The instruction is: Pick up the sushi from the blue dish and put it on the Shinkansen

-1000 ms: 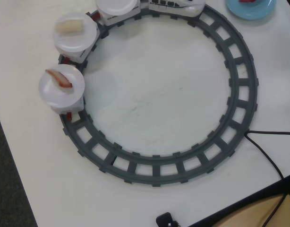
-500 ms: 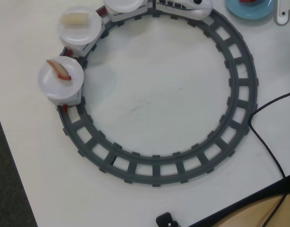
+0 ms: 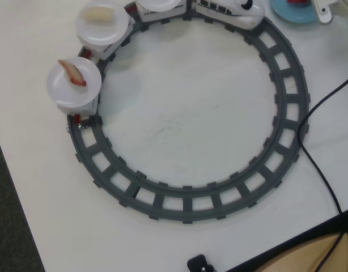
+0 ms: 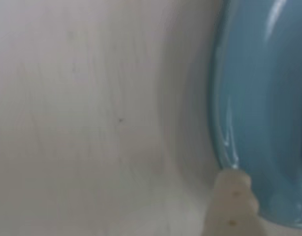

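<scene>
In the overhead view the blue dish [image 3: 293,13] lies at the top right, cut by the frame edge. A bit of the red sushi [image 3: 297,1] shows over it at the very top edge. My white gripper [image 3: 324,10] is at the dish's right rim, mostly out of frame, so its jaws cannot be read. The Shinkansen [image 3: 228,9] stands on the grey ring track [image 3: 287,119] at the top, its nose near the dish. The blurred wrist view shows the dish [image 4: 269,108] close on the right and one cream fingertip [image 4: 232,206] at its rim. No sushi shows there.
Three white train plates follow the nose: one at the top edge [image 3: 160,5], one with a pale cream block [image 3: 100,14], one with a reddish-brown strip [image 3: 72,72]. A black cable [image 3: 321,170] runs down the right. The table edge crosses the lower right and left.
</scene>
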